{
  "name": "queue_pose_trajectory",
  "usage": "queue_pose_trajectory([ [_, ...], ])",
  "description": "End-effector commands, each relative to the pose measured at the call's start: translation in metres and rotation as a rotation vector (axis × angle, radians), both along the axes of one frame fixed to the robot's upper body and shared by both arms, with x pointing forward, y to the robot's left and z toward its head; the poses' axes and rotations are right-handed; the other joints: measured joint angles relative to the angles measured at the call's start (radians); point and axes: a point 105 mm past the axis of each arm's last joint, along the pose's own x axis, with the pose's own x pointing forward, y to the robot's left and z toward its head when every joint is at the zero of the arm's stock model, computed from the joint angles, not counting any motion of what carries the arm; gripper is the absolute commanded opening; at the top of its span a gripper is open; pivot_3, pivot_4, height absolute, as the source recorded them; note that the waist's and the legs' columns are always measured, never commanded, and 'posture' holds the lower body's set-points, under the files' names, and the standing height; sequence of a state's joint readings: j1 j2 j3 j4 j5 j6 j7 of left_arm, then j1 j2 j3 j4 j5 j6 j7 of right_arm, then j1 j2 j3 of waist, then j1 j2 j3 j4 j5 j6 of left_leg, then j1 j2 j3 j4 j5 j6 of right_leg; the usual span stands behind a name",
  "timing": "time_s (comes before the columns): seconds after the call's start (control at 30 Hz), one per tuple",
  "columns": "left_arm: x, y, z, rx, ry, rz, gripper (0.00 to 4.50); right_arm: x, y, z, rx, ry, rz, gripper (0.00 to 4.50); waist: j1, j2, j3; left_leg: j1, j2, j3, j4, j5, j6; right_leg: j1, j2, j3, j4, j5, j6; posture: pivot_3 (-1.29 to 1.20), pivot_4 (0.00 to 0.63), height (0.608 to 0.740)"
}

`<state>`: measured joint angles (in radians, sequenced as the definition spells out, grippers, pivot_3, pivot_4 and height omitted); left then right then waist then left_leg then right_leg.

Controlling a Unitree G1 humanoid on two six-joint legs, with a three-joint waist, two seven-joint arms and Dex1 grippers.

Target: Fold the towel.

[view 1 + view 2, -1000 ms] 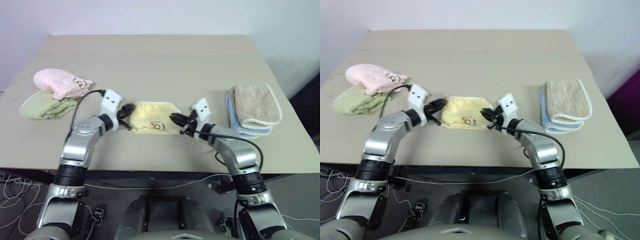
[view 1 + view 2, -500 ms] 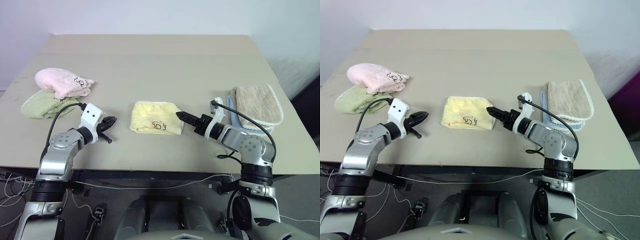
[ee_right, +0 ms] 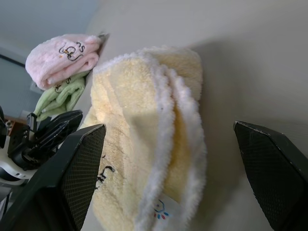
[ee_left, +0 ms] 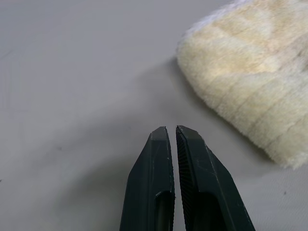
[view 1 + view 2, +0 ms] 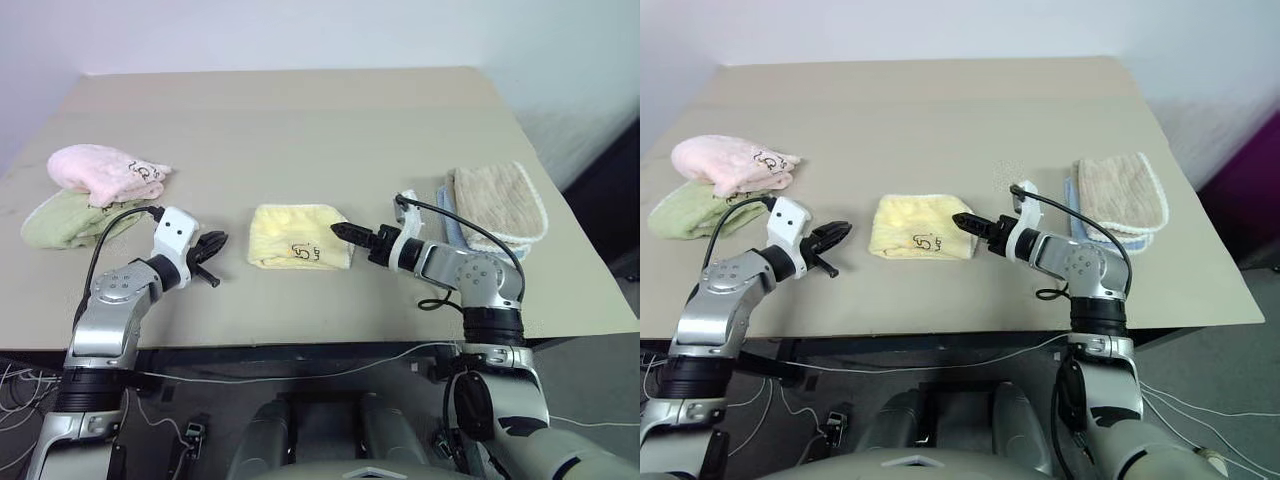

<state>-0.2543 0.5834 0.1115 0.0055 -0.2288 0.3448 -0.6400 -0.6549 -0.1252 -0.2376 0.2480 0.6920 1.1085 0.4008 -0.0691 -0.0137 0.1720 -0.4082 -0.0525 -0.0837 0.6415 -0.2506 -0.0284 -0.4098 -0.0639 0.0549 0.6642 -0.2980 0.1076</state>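
The pale yellow towel (image 5: 298, 236) lies folded into a small thick pad at the middle of the table, with a dark printed mark on its near side. My left gripper (image 5: 214, 246) hovers a short way to the towel's left, shut and empty; in the left wrist view its fingers (image 4: 159, 159) are pressed together with the towel (image 4: 250, 82) ahead. My right gripper (image 5: 343, 232) points at the towel's right edge. In the right wrist view it stands wide open (image 3: 168, 126), both fingers apart from the layered, white-corded edge (image 3: 159, 120).
A pink towel (image 5: 100, 170) rests on a green one (image 5: 55, 218) at the far left. A beige-tan towel (image 5: 497, 200) lies on a blue one (image 5: 447, 200) at the right. The table's front edge (image 5: 300, 345) runs just below both grippers.
Both grippers have let go of the towel's ends. The left one drew back leftward, still shut. The right one rolled, opened wide, and now points at the right edge. The camera shifted.
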Motion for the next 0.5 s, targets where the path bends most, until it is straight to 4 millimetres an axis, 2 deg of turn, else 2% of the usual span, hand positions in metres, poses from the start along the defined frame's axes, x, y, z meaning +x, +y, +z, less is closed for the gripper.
queue_pose_trajectory([
  [0.03, -0.002, 0.003, 0.012, -0.004, -0.046, 0.010, 0.30, -0.012, 0.032, -0.007, 0.015, 0.061, 0.120, 4.46, -0.002, 0.000, 0.000, 0.000, 0.000, 0.000, -0.001, 0.000, 0.000, -0.001, 0.000, 0.001, 0.000, 0.000, 0.000, 0.00, 0.150, 0.740],
  [0.13, -0.003, 0.003, 0.011, -0.003, -0.045, 0.011, 0.30, -0.015, 0.042, -0.004, 0.018, 0.061, 0.153, 4.46, -0.001, 0.000, 0.000, 0.000, 0.000, 0.001, -0.002, 0.000, 0.000, -0.001, 0.000, 0.001, 0.000, 0.000, 0.000, 0.00, 0.150, 0.740],
  [0.3, -0.003, 0.002, 0.008, -0.003, -0.040, 0.012, 0.30, -0.016, 0.047, -0.002, 0.038, 0.072, 0.163, 4.46, 0.000, 0.000, 0.000, 0.000, 0.000, 0.001, -0.002, 0.000, 0.000, -0.001, 0.000, 0.001, 0.000, 0.000, 0.000, 0.00, 0.150, 0.740],
  [0.33, -0.004, 0.002, 0.008, -0.002, -0.039, 0.012, 0.30, -0.015, 0.046, -0.002, 0.044, 0.075, 0.160, 4.09, 0.000, 0.000, 0.000, 0.000, 0.000, 0.001, -0.002, 0.000, 0.000, -0.001, 0.000, 0.001, 0.000, 0.000, 0.000, 0.00, 0.150, 0.740],
  [0.37, -0.004, 0.002, 0.008, -0.002, -0.038, 0.011, 0.30, -0.015, 0.046, -0.002, 0.049, 0.077, 0.157, 3.93, 0.001, 0.000, 0.000, 0.000, 0.000, 0.001, -0.002, 0.000, 0.000, -0.001, 0.000, 0.001, 0.000, 0.000, 0.000, 0.00, 0.150, 0.740],
  [0.5, -0.003, 0.001, 0.006, 0.001, -0.035, 0.007, 0.30, -0.015, 0.042, -0.001, 0.063, 0.084, 0.147, 2.55, 0.003, 0.000, 0.000, 0.000, -0.001, 0.001, -0.002, 0.000, 0.000, -0.001, -0.001, 0.001, 0.000, 0.000, 0.000, 0.00, 0.150, 0.740],
])
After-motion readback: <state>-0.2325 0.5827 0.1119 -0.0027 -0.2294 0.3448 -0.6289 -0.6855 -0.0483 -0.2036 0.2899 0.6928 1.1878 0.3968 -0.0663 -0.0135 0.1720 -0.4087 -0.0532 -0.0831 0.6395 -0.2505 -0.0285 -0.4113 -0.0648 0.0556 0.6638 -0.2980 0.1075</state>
